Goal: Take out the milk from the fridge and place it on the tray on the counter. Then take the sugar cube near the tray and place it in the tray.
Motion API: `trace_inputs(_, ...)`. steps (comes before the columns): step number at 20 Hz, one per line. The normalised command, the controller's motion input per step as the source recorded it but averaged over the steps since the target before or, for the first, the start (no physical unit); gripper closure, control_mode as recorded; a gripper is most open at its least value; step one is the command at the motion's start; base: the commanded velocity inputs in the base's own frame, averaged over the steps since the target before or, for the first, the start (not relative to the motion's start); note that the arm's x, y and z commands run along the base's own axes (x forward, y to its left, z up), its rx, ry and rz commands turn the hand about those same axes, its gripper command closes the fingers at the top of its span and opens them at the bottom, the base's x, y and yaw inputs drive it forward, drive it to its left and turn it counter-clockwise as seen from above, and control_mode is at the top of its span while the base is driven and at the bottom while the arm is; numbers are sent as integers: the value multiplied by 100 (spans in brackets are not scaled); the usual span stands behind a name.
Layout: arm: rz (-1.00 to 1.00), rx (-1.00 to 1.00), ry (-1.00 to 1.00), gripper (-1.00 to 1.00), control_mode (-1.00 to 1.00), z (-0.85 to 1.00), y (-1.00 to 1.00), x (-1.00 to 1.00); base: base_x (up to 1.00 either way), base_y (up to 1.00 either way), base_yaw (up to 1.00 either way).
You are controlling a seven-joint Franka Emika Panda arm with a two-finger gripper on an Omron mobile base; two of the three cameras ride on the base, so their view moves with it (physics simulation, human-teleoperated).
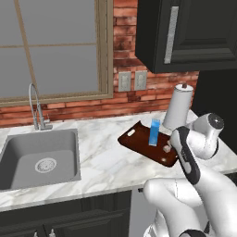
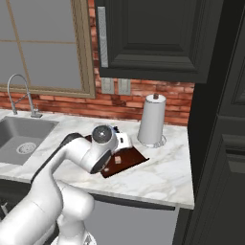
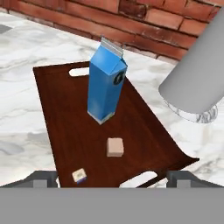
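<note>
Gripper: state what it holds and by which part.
Nothing. The gripper is open above the tray; the sugar cube lies free on it.

We see a bright-blue milk carton (image 3: pixel 106 87) at centre frame on a dark reddish-brown tray (image 3: pixel 61 118), a pale tan sugar cube (image 3: pixel 115 147) below it, white grey-veined marble bench (image 3: pixel 26 52), and red brick wall (image 3: pixel 144 26) along the top.

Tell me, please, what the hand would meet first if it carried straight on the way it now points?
Probably the sugar cube on the tray: it lies centred just ahead of the open hand. Beyond it stands the milk. Depth is hard to judge, so the hand might reach the bare tray floor first.
</note>
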Motion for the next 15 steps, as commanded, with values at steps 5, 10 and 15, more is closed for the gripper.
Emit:
trace_inputs(5,-11,0,0,-100,-100,100,0,-53,0,0,0)
trace_inputs(10,-11,0,6,-100,-100,100,0,-60,0,0,0)
trace_inputs(15,-8,3,11,-100,-100,95,0,-73,0,0,0)
